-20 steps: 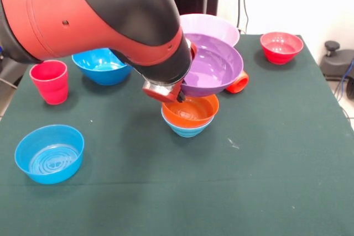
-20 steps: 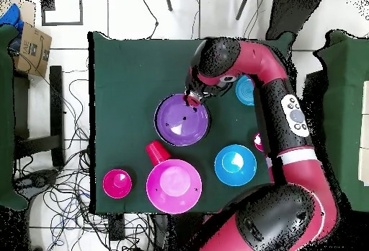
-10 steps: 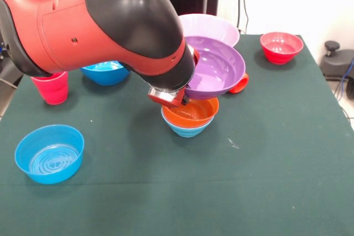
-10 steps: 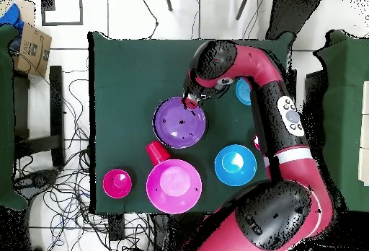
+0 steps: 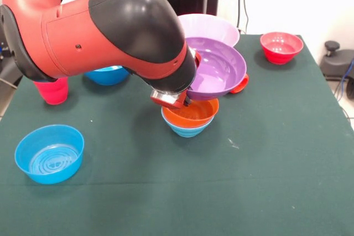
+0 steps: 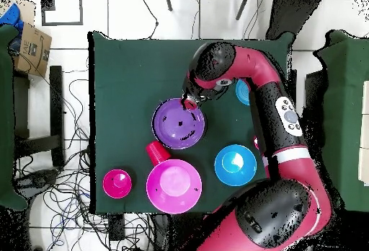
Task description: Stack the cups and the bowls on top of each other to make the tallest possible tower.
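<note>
Over the last second we carried the purple bowl (image 5: 215, 70), its rim clamped in the gripper (image 5: 187, 99), slightly sideways above the orange bowl (image 5: 192, 111) mid-worktop (image 5: 265, 153); lowering it should heighten the tower.

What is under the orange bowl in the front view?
The orange bowl sits nested in a light-blue bowl, of which only the lower part shows. The purple bowl and the tool cover the orange bowl's far rim.
</note>
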Tool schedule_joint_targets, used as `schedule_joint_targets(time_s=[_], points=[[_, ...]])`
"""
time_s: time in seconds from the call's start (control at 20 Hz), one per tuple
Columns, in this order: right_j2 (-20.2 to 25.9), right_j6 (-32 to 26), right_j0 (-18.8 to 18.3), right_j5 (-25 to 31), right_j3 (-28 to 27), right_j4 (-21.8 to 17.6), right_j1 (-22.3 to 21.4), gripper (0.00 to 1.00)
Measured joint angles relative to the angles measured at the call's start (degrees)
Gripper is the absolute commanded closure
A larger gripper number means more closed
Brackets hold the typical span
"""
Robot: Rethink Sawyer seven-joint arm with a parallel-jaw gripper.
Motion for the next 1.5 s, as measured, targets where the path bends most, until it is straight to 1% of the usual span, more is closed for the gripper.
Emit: schedule_joint_targets(time_s=[0.35,0.55,1.0,1.25,1.5], points=[[0.07,0.00,0.01,0.00,-0.01,-0.05,0.00,1.00],[0.15,0.00,0.24,0.00,-0.95,-0.14,0.24,1.00],[0.39,-0.01,0.86,0.01,-5.42,-0.45,1.75,1.00],[0.40,-0.01,1.44,0.02,-8.56,-0.62,3.40,1.00],[0.42,-0.01,1.65,0.05,-9.84,-0.57,4.60,1.00]])
